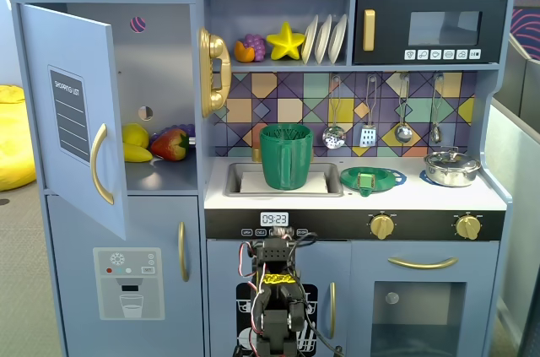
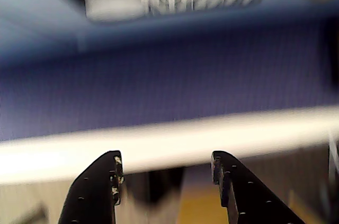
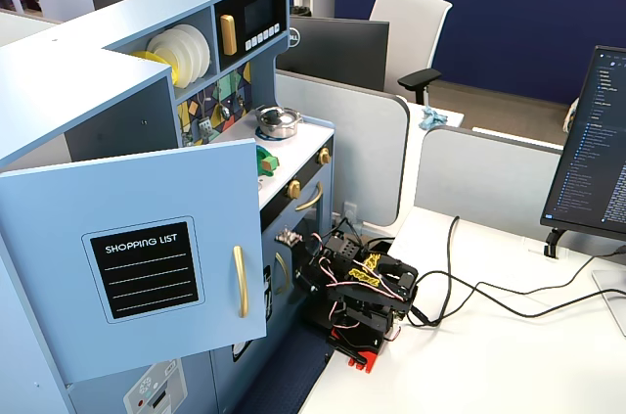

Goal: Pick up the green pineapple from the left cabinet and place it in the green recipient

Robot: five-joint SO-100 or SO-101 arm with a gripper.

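Note:
The left cabinet (image 1: 160,78) stands with its door (image 1: 72,116) swung open; the door's "shopping list" panel also shows in a fixed view (image 3: 145,267). On its shelf I see a yellow lemon (image 1: 135,135) and a red strawberry (image 1: 171,145). No green pineapple shows in any view. The green recipient (image 1: 287,156), a ribbed dark-green cup, stands upright in the sink. My arm (image 1: 274,302) is folded low in front of the kitchen, far below both. In the wrist view my gripper (image 2: 167,171) is open and empty, and the background is blurred.
A flat green dish (image 1: 371,178) and a metal pot (image 1: 451,168) sit on the counter right of the sink (image 1: 245,180). A gold phone (image 1: 213,70) hangs beside the cabinet. The black microwave (image 1: 430,29) is at the top right. Cables (image 3: 460,287) trail over the white desk.

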